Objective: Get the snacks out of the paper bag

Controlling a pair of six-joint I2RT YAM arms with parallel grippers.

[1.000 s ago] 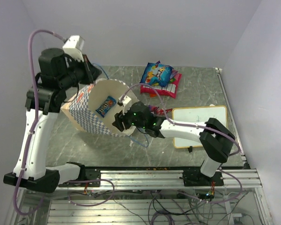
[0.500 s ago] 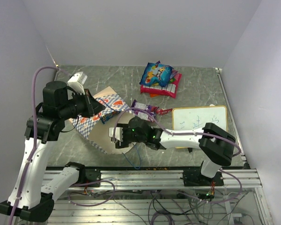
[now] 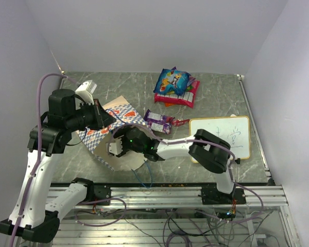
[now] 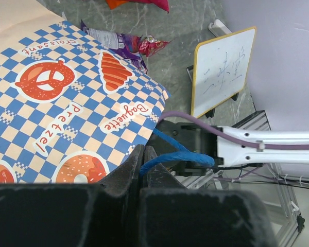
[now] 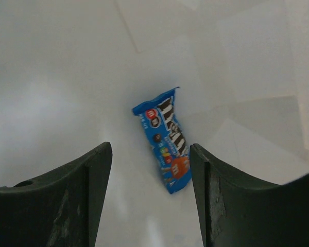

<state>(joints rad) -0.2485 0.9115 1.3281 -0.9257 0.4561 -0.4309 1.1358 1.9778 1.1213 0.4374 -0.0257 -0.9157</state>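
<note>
So the paper bag (image 3: pixel 95 138) is flopped on its side on the bench (image 3: pixel 221 92), left end effector (image 4: pixel 143 152) pinched tight on its blue string handle (image 4: pixel 177 157). The right end effector (image 5: pixel 149 149) is inside the bag, fingers apart, with a blue M&M's packet (image 5: pixel 166 140) lying just ahead.

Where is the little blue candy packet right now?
Inside the paper bag: the right wrist view shows the blue packet lying on its pale inner wall, just ahead of the right gripper, jaws open.
</note>
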